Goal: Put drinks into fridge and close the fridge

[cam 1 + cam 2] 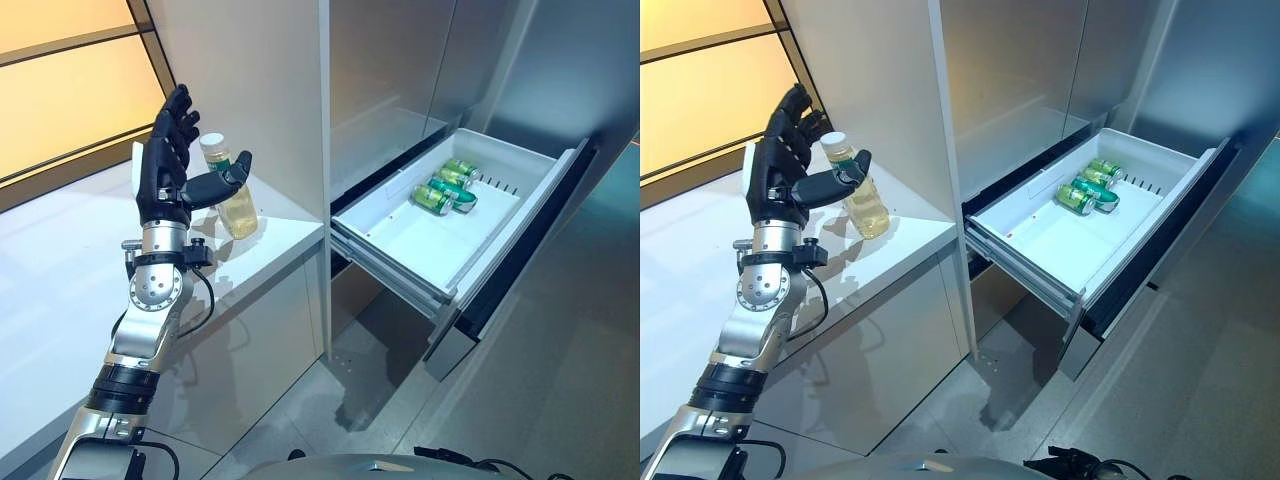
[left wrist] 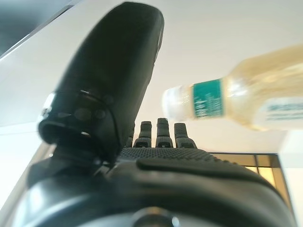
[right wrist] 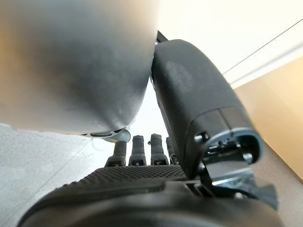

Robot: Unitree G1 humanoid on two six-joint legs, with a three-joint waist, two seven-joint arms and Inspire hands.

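Observation:
A clear bottle of pale yellow drink [image 1: 234, 196] with a white cap and green label stands on the white counter [image 1: 70, 260], close to the tall grey fridge wall. My left hand [image 1: 172, 160] is raised beside it, open, fingers straight up, thumb reaching toward the bottle without closing on it. The bottle shows past the thumb in the left wrist view [image 2: 246, 97]. The white fridge drawer [image 1: 400, 245] is pulled out to the right and holds green cans [image 1: 445, 186] at its far end. My right hand [image 3: 142, 151] shows in the right wrist view, open and empty.
The fridge's grey upper doors [image 1: 390, 70] are shut above the open drawer. The drawer's dark front panel [image 1: 520, 260] juts out over the grey floor. An orange-lit wall panel [image 1: 60, 80] lies behind the counter.

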